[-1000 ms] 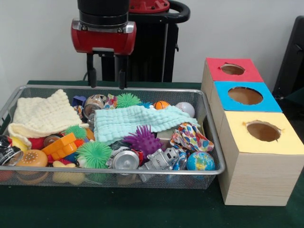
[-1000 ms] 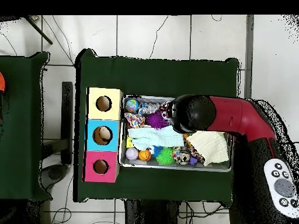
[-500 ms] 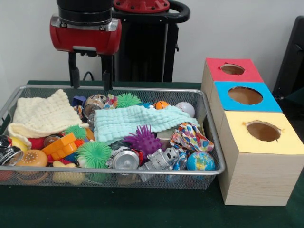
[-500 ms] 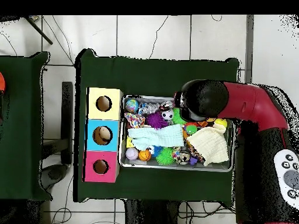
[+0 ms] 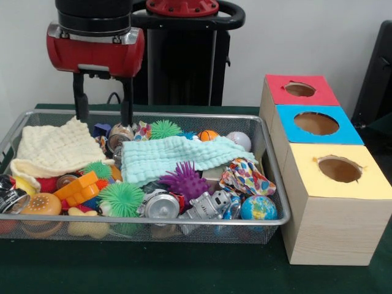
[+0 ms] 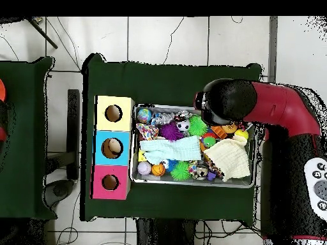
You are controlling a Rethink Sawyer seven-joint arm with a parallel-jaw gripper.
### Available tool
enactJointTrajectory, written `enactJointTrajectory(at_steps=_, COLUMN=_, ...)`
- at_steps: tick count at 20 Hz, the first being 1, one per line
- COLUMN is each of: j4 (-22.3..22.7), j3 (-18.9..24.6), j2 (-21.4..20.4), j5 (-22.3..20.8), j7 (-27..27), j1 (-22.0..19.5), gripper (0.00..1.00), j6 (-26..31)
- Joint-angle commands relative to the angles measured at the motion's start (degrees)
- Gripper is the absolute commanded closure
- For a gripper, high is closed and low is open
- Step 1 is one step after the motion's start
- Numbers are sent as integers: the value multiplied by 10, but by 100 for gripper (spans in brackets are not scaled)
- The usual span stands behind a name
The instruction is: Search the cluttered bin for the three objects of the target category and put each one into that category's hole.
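Note:
The cluttered bin (image 5: 153, 222) is a silver wire-mesh tray full of toys and cloths. In it lie a cream cloth (image 5: 55, 147), a pale green cloth (image 5: 171, 156), a purple spiky ball (image 5: 185, 180), green spiky balls (image 5: 120, 197), a small basketball (image 5: 208, 135), a baseball (image 5: 239, 141), a globe ball (image 5: 258, 208) and a silver robot toy (image 5: 205, 207). My gripper (image 5: 103, 121) is open and empty. It hangs high above the bin's near side, left of the middle. In the overhead view the arm's head (image 6: 227, 102) hides the gripper.
Three wooden boxes stand in a row beside the bin, each with a round hole on top: red (image 5: 300, 90), blue (image 5: 316, 124) and yellow (image 5: 339, 169). They also show in the overhead view, with the yellow box (image 6: 114, 113) uppermost. The table (image 5: 184, 269) has a dark green cover.
The gripper has moved left in the front view and come nearer the camera, still open and empty. Nothing in the bin has moved.

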Motion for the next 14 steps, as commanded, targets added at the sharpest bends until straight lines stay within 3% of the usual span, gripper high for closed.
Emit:
enactJointTrajectory(at_steps=1, j4=-30, j3=0, j2=45, j5=-21, j7=-43, j1=-8, gripper=0, j6=48)
enactJointTrajectory(at_steps=14, j4=-48, j3=-2, j2=83, j5=-30, j7=-41, j1=-8, gripper=0, j6=8)
